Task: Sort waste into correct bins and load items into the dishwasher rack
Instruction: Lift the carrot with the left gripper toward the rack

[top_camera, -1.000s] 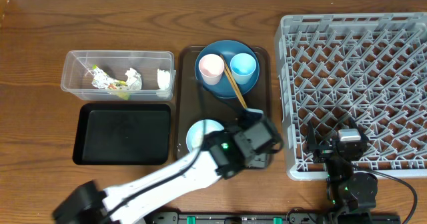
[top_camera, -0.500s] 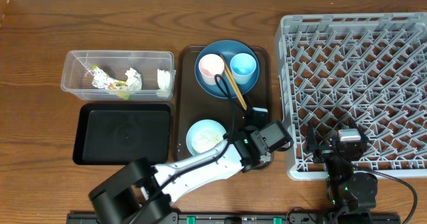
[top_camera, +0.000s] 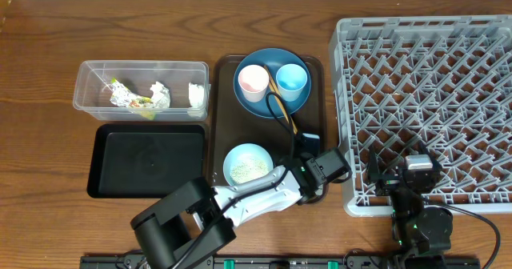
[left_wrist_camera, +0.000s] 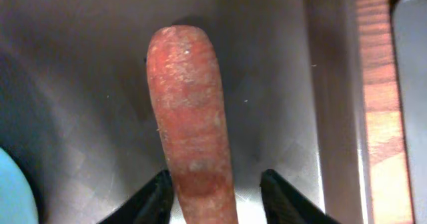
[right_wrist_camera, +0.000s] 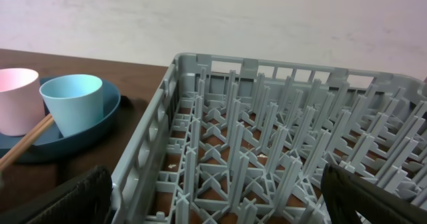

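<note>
An orange carrot lies lengthwise on the brown serving tray. My left gripper straddles its near end. The left finger touches the carrot, while a gap shows before the right finger. From overhead, the left gripper sits at the tray's near right corner and hides the carrot. My right gripper stands wide open over the near edge of the grey dishwasher rack, holding nothing. The clear tub holds paper wads and a foil wrapper.
On the brown tray a blue plate carries a pink cup, a blue cup and chopsticks. A pale bowl of rice is left of my left gripper. The black tray lies below the tub.
My left gripper has slid right and toward the near corner of the brown tray, uncovering the bowl. Its jaws have narrowed around the carrot. The right arm has not moved.
</note>
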`<state>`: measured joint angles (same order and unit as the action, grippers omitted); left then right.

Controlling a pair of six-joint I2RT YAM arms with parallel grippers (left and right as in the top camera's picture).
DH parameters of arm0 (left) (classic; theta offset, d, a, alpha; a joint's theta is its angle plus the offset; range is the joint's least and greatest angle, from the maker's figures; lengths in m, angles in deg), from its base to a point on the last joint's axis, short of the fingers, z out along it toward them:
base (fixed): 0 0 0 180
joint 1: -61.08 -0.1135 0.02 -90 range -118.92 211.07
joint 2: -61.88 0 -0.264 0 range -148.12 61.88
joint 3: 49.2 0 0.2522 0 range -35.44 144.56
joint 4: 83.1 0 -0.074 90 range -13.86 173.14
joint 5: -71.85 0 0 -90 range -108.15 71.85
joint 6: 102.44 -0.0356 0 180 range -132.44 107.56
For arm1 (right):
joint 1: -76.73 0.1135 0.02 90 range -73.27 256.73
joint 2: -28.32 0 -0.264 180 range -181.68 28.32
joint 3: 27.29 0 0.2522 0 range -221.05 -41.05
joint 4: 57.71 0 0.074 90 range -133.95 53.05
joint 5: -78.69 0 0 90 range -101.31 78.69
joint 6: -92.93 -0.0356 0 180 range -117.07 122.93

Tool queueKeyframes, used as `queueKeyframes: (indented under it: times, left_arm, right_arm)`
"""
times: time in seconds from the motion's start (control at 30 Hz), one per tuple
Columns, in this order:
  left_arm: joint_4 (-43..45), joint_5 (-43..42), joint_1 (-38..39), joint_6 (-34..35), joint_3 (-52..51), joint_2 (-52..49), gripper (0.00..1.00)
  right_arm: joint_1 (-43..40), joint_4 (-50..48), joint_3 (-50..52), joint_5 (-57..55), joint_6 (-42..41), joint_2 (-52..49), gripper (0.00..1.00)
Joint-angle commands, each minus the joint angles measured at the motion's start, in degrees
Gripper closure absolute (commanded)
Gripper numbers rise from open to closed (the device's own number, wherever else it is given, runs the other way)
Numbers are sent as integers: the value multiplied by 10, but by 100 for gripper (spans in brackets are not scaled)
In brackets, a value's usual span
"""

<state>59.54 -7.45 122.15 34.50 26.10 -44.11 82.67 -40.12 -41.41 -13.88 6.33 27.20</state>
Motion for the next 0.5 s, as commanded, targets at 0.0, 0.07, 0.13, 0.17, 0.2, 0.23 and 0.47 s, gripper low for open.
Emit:
queueKeyframes:
  times: [0.0, 0.07, 0.13, 0.17, 0.2, 0.23, 0.47]
  left_arm:
    - [0, 17, 0, 3, 6, -5, 59]
    - [0, 20, 0, 3, 6, -5, 61]
    - [-1, 20, 0, 3, 6, -5, 64]
    - [-1, 20, 0, 3, 6, -5, 65]
    - [-1, 20, 0, 3, 6, -5, 67]
    - [-1, 20, 0, 3, 6, -5, 70]
    - [3, 20, 0, 3, -4, -5, 69]
  right_arm:
    - [16, 2, 1, -4, 5, -1, 1]
    - [16, 2, 1, -4, 5, -1, 1]
    - [16, 2, 1, -4, 5, -1, 1]
    - [16, 2, 1, -4, 5, -1, 1]
    - [16, 2, 1, -4, 5, -1, 1]
    - [16, 2, 1, -4, 5, -1, 1]
    - [16, 2, 1, -4, 5, -1, 1]
